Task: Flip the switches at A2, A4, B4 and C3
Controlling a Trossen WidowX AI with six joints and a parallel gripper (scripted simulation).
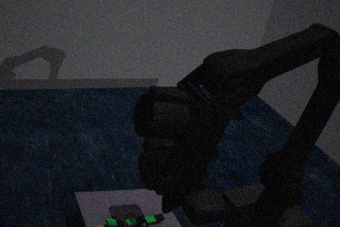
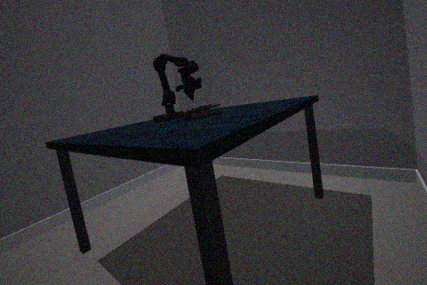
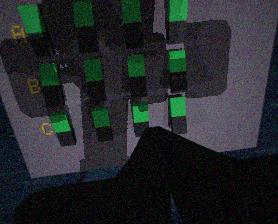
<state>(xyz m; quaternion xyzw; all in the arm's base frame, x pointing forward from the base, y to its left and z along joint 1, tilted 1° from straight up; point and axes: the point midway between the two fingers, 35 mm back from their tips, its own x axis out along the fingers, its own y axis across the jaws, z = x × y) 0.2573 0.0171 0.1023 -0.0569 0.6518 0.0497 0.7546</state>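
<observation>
The white panel [image 1: 86, 201] [image 3: 245, 100] carries rows of green-and-black rocker switches. In the wrist view, switch A2 [image 3: 83, 14] and switch A4 [image 3: 178, 10] are at the top edge. Switch B4 [image 3: 177, 61] shows a bright strip above a darker green face. Switch C3 [image 3: 140, 114] is bright green with a shadow on its upper part. Which ends are raised is hard to tell in the dim light. My gripper [image 1: 166, 211] [image 2: 193, 99] [image 3: 152, 134] is shut and empty. It hangs above the panel, its tip appearing just below C3 in the wrist view.
Switch C4 [image 3: 178, 106] and switch C2 [image 3: 101, 117] flank C3. Switch B3 [image 3: 136, 65] lies between B2 and B4. The panel rests on the blue table [image 1: 72, 142] [image 2: 181, 137]. The top view cuts off most of the panel. Dark shadows cross it.
</observation>
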